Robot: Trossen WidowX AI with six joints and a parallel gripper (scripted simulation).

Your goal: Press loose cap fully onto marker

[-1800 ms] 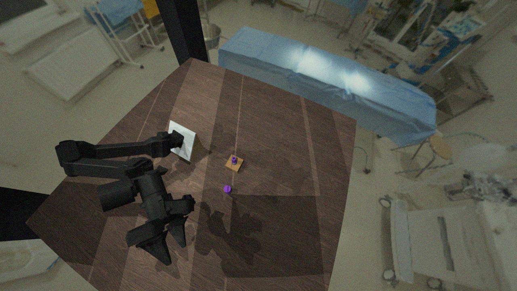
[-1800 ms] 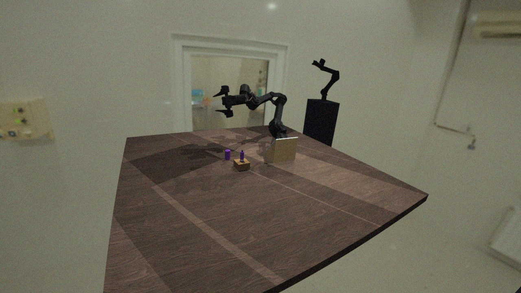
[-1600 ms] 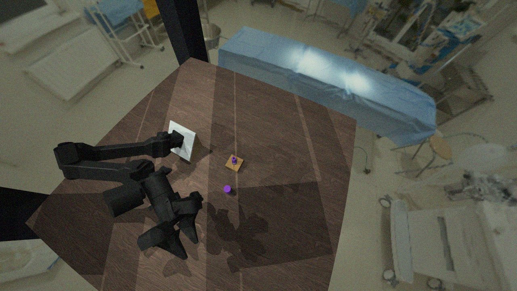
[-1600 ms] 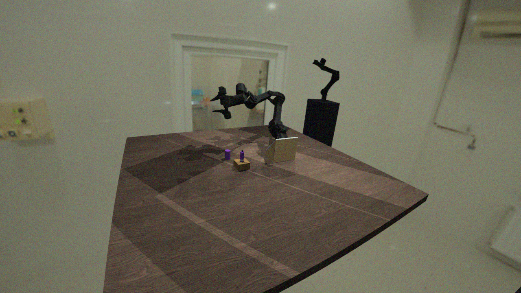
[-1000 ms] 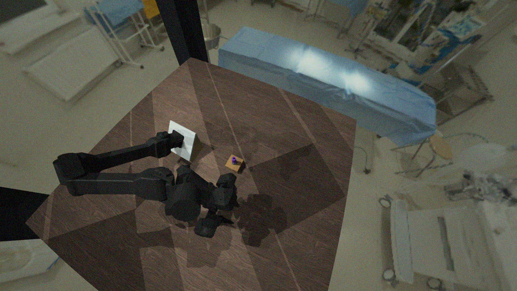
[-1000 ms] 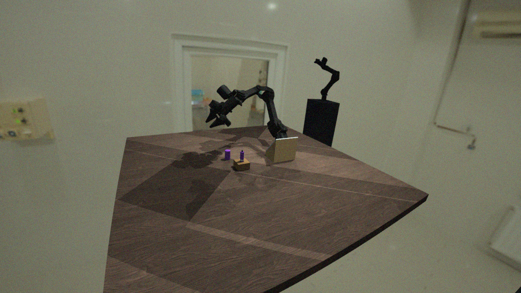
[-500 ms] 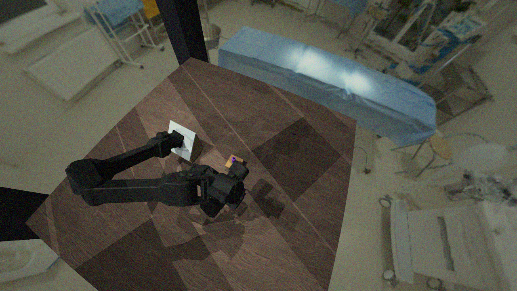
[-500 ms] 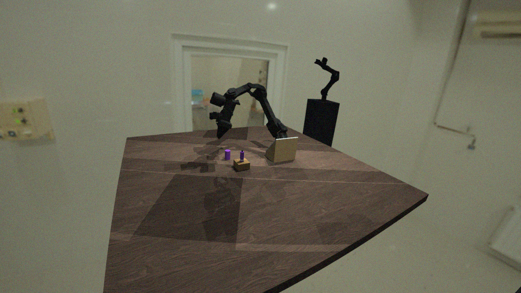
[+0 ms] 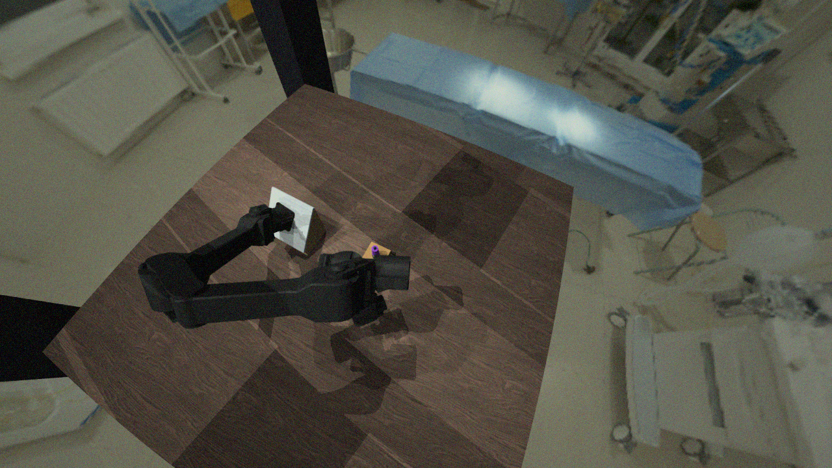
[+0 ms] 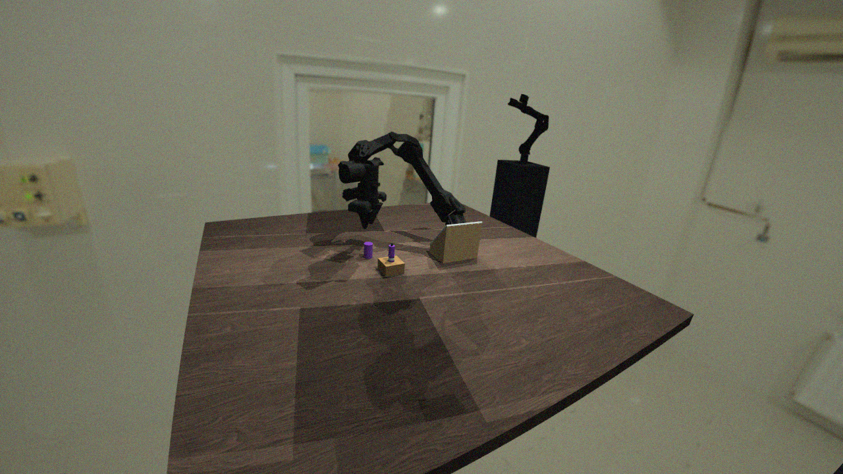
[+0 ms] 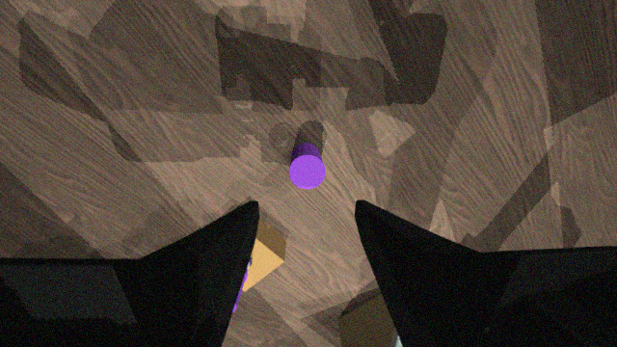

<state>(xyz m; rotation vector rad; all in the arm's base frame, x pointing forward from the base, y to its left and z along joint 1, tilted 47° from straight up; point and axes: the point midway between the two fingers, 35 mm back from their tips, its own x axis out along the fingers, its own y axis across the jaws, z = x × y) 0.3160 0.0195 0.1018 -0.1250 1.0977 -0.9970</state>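
High above the table [image 10: 530,330], the claw [image 10: 365,220] points straight down — its jaws stand partly open with nothing between them. Directly beneath it the purple cap [image 10: 368,249] stands upright on the wood, untouched. In the wrist view the cap [image 11: 307,167] shows as a round top ahead of the two dark fingertips, well apart from them. Just beside the cap, the marker [image 10: 391,252] stands upright in the tan holder block [image 10: 390,266], its tip bare. From the top view the arm [image 9: 279,290] hides the cap, and only the marker [image 9: 375,250] and a corner of the block peep out — beside the wrist.
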